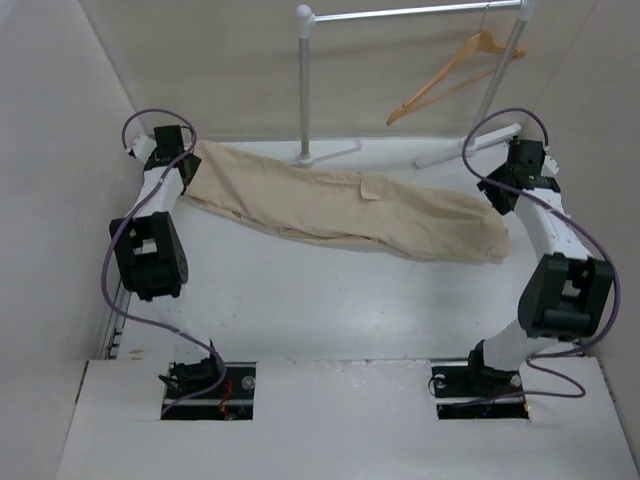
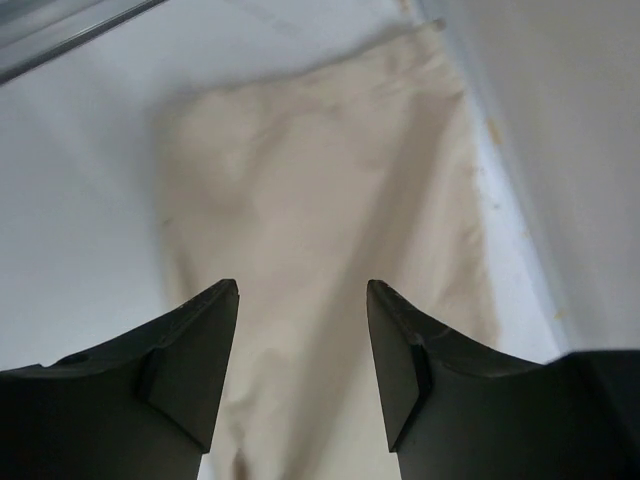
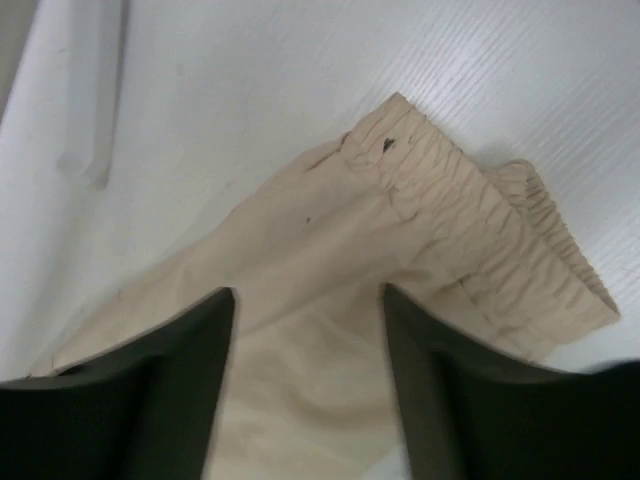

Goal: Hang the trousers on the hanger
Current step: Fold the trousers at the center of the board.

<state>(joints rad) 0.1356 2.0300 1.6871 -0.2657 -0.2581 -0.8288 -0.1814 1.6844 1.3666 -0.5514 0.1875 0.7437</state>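
Observation:
The beige trousers [image 1: 340, 210] lie flat across the table from far left to right, with a small pocket [image 1: 372, 188] facing up. The light-wood hanger [image 1: 455, 75] hangs by its hook on the rail at the back right, away from both arms. My left gripper [image 1: 180, 170] is open over the leg end of the trousers [image 2: 300, 180]; its fingertips [image 2: 302, 285] hold nothing. My right gripper [image 1: 503, 195] is open over the elastic waistband end [image 3: 470, 215]; the cloth lies below its fingertips [image 3: 308, 290], with nothing between them.
A white metal garment rail [image 1: 410, 12] stands at the back on two posts, with feet [image 1: 330, 152] reaching onto the table just behind the trousers. White walls close in on the left [image 1: 60, 150] and right. A raised white panel [image 1: 340, 420] covers the near edge around the arm bases.

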